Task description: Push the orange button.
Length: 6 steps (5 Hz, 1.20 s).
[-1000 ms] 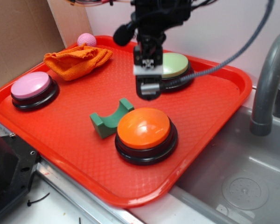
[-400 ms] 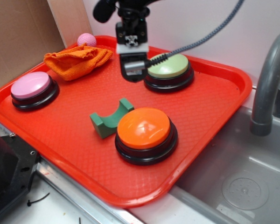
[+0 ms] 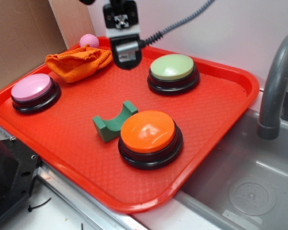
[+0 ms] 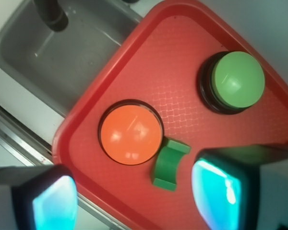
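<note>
End effector (image 3: pixel 125 56) hangs high over the red tray's (image 3: pixel 221 120) middle, fingers (image 4: pixel 216 191) spread apart and empty, with the orange button (image 3: pixel 148 132) well below and nearer the camera.

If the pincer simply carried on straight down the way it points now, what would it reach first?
Probably bare red tray, judging by the wrist view: the pincer points downward, its line falling beside the green block, short of the orange button. Depth is uncertain.
</note>
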Each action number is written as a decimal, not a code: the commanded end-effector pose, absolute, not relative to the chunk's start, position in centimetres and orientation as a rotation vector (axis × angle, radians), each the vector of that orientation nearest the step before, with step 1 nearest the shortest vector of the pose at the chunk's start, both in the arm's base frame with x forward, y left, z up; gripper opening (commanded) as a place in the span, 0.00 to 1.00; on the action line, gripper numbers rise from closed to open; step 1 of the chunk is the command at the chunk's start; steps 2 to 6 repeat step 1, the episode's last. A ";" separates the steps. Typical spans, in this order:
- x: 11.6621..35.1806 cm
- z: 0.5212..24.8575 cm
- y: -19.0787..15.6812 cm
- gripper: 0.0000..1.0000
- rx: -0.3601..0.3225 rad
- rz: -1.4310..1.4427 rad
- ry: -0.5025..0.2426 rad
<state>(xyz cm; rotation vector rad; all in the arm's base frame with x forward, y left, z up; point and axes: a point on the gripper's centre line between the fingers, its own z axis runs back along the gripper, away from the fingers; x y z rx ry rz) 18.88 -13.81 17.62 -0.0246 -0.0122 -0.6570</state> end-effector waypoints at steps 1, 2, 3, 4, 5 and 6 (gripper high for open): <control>17.4 20.2 -13.3 1.00 -0.018 -0.581 -0.102; 17.4 20.2 -13.3 1.00 -0.018 -0.581 -0.102; 17.4 20.2 -13.3 1.00 -0.018 -0.581 -0.102; 17.4 20.2 -13.3 1.00 -0.018 -0.581 -0.102; 17.4 20.2 -13.3 1.00 -0.018 -0.581 -0.102; 17.4 20.2 -13.3 1.00 -0.018 -0.581 -0.102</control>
